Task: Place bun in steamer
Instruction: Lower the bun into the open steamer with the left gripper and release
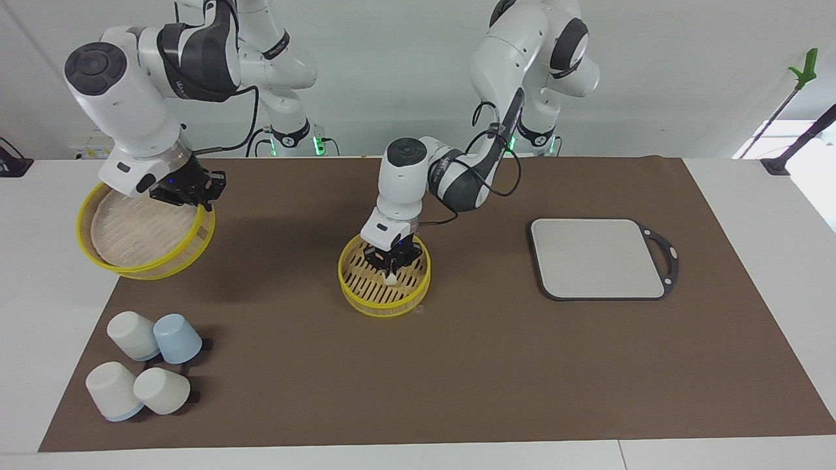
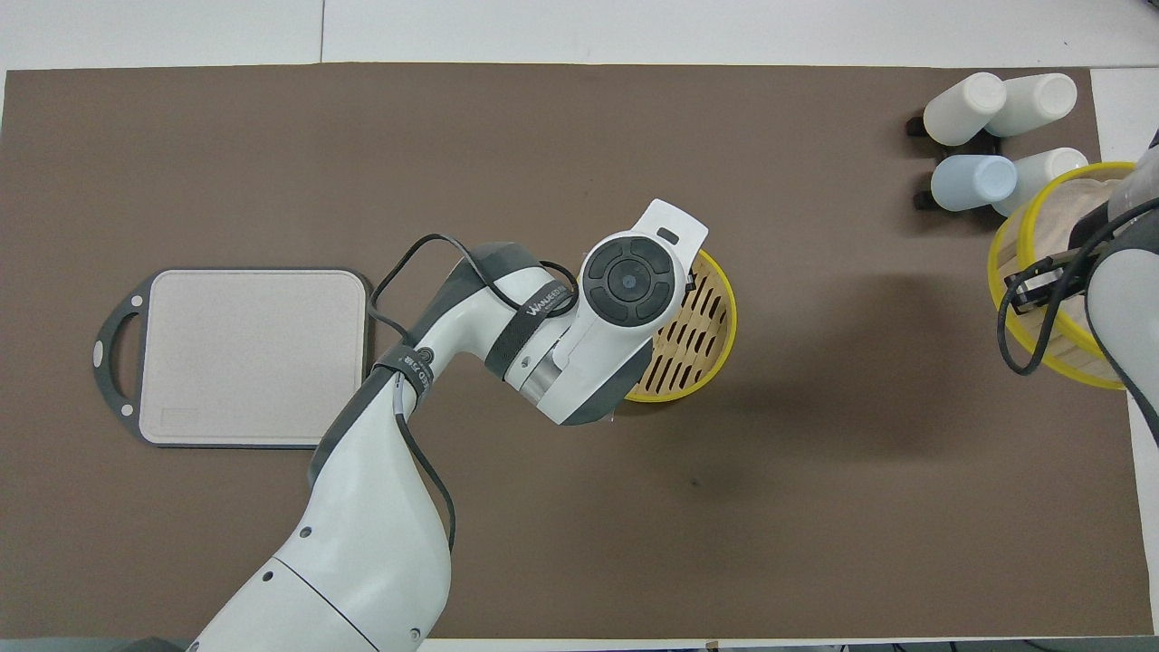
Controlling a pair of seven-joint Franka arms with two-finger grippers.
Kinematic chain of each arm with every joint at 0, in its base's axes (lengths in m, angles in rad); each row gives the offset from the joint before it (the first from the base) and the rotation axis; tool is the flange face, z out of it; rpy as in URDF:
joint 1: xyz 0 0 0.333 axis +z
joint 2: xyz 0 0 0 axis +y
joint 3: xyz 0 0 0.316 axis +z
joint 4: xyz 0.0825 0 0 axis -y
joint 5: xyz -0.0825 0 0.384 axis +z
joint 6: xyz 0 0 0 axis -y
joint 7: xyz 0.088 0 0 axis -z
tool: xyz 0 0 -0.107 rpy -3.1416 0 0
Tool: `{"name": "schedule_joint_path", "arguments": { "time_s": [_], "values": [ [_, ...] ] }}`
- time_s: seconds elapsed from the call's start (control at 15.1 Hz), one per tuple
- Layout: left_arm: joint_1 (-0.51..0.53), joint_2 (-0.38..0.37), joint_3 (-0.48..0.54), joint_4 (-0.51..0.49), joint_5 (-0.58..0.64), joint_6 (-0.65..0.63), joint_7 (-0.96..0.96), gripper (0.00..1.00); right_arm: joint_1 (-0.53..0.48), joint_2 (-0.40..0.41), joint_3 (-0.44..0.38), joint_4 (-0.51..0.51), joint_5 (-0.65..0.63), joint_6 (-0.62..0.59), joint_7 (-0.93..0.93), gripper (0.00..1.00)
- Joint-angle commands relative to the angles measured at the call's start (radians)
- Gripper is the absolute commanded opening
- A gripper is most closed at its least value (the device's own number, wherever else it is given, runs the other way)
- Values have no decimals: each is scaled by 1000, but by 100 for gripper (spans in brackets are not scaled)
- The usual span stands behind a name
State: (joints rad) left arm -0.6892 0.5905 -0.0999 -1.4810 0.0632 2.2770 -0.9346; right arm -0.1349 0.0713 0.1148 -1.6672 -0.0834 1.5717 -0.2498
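The steamer [image 1: 382, 308] is a yellow-rimmed basket with a slatted floor, standing mid-table. My left gripper [image 1: 390, 269] reaches down into it and is shut on the small cream bun [image 1: 390, 279], which sits low over the slats. Whether the bun touches them I cannot tell. In the overhead view the left wrist covers gripper and bun, and only part of the steamer [image 2: 730, 317] shows. My right gripper [image 1: 194, 200] is shut on the rim of the steamer's yellow-rimmed lid [image 1: 140, 228], held tilted over the table's edge at the right arm's end; its rim [image 2: 998, 272] shows from above too.
A grey board with a black handle [image 1: 597, 258] lies toward the left arm's end, also seen from above [image 2: 258, 358]. Several white and pale-blue cups [image 1: 144, 365] stand upside down at the right arm's end, farther from the robots than the held lid.
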Motion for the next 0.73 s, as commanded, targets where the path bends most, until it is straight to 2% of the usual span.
{"name": "schedule_joint_path", "arguments": {
  "time_s": [0.0, 0.13, 0.2, 0.4, 0.66],
  "values": [
    [-16, 0, 20, 5, 29, 6, -26, 44, -5, -44, 5, -52, 8, 31, 0, 2],
    [-16, -4, 20, 7, 44, -23, -27, 97, -3, -44, 5, -52, 7, 33, 0, 2],
    [-18, -6, 20, 7, 46, -39, -36, 100, -2, -44, 5, -52, 7, 33, 0, 2],
    [-9, -49, 17, 5, 46, -94, -38, 100, 0, -44, 5, -51, 7, 33, 6, 2],
    [51, -242, 11, -86, 32, -203, -21, 100, 43, -39, 9, -42, 8, 57, 78, 2]
  ]
}}
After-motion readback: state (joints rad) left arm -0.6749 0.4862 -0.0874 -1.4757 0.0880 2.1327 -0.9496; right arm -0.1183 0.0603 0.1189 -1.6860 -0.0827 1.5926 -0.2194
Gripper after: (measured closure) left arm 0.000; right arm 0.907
